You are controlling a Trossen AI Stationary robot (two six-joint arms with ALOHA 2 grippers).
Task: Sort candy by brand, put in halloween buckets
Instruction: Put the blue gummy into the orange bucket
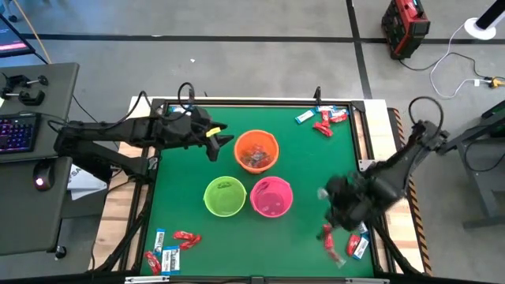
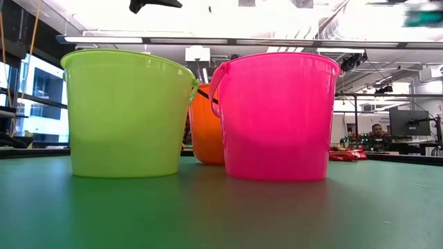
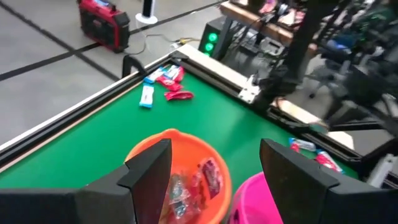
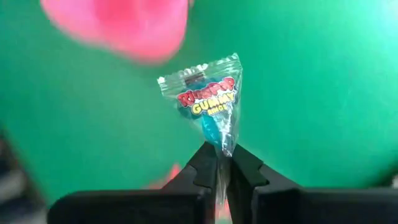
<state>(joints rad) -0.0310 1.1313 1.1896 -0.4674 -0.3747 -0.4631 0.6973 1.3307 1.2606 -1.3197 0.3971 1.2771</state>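
Clear gummy packet (image 4: 208, 102) sticks up from our right claw (image 4: 223, 167), pinched by its lower corner. Our left claw (image 3: 214, 168) hangs wide above the orange bucket (image 3: 180, 177).

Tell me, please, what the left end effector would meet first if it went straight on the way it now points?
Most likely the orange bucket: the left end effector, open, points at its rim and the candy inside, though depth is unclear.

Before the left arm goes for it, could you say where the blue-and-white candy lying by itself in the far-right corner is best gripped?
Grip the blue-and-white candy across its narrow middle, from straight above: it lies flat, slightly apart from the red ones.
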